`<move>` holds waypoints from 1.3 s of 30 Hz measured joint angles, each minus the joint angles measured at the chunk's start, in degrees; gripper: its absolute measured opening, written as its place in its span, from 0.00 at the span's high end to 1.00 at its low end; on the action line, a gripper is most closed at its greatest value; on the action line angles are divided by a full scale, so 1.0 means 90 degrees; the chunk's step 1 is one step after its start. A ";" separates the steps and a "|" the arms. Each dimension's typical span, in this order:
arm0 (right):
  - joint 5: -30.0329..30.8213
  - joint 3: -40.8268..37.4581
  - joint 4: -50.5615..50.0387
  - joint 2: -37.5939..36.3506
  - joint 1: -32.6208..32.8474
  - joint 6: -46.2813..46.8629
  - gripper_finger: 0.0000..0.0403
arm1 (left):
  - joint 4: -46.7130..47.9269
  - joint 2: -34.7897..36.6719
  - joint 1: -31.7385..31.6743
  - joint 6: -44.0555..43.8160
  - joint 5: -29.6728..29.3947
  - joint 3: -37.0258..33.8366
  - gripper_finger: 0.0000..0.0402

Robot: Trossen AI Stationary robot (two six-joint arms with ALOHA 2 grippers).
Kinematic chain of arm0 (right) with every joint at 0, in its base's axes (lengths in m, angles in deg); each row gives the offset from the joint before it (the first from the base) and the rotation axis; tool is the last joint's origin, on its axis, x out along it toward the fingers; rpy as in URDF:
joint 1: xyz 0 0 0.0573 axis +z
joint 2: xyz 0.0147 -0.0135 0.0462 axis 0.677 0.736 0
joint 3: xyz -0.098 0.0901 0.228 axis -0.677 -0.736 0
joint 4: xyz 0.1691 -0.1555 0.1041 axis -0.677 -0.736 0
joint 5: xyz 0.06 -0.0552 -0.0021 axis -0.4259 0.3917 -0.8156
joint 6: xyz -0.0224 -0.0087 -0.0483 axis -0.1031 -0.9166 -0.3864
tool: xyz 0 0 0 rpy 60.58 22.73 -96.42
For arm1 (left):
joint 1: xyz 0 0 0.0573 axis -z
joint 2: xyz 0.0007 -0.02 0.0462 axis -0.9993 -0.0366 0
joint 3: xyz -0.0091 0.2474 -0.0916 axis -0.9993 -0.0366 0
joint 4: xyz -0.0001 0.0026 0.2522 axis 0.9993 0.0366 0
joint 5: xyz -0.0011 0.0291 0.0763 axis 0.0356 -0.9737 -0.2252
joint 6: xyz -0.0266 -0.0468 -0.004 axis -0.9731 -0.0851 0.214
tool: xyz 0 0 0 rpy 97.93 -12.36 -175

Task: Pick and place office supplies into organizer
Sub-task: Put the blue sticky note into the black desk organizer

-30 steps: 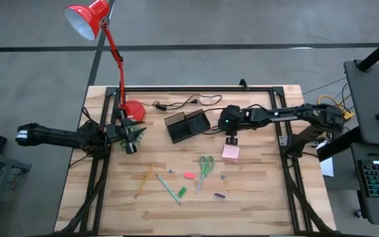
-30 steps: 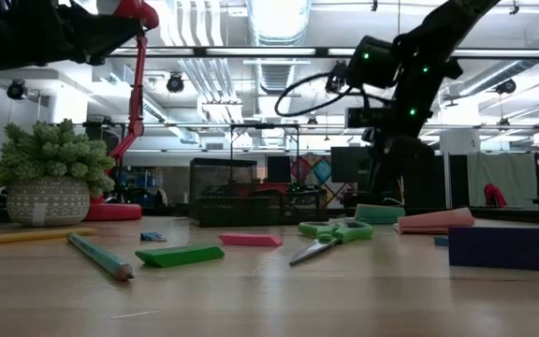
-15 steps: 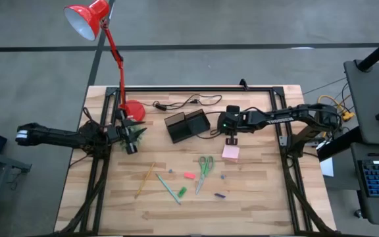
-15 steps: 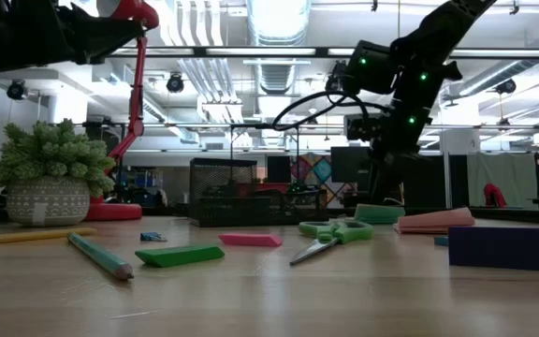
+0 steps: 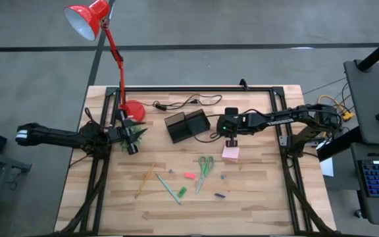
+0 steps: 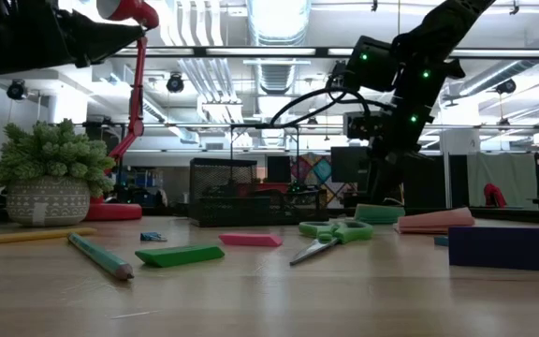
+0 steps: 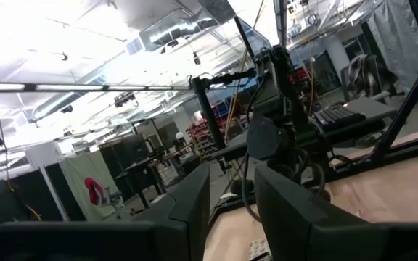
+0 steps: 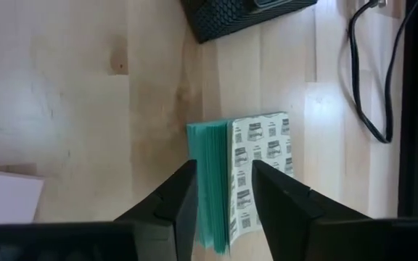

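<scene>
From above, we are looking at a wooden table [image 5: 255, 197] on a grey floor, with the organizer [image 5: 187, 125] near the back and most supplies lying in front of it: scissors [image 5: 204, 166], yellow pencil [image 5: 144, 180], green pen [image 5: 168, 189]. The right gripper [image 5: 230, 139] is hanging between the organizer and the pink sticky-note pad [image 5: 230, 153]; the left gripper [image 5: 130, 146] is waiting by the lamp base [image 5: 134, 110].

At table height, we are seeing the right arm coming down behind the scissors [image 6: 333, 234].

The left wrist view is showing its fingers parted, with nothing between them.

Past the right wrist, the spread jaws are straddling a white, green-edged block [image 8: 244, 177]. We judge a pickup is under way: next comes closing, lifting and carrying it to the organizer [image 8: 245, 16].

Since a second ago, the gripper has edged slightly downward.
</scene>
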 joint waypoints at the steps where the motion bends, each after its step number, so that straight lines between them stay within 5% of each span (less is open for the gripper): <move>1: -0.0029 -0.0002 0.0006 0.0000 0.0000 -0.0001 0.68 | -0.0002 -0.0009 0.0002 0.0010 0.0000 0.0000 0.76; 14: 0.0147 -0.0187 0.0428 0.0002 -0.0005 -0.0210 0.54 | 0.0000 -0.0015 0.0001 0.0022 0.0000 0.0017 0.76; 39: 0.0147 -0.0379 0.0962 0.0360 -0.0046 -0.0825 0.54 | -0.0006 -0.0014 0.0001 0.0023 0.0000 0.0022 0.76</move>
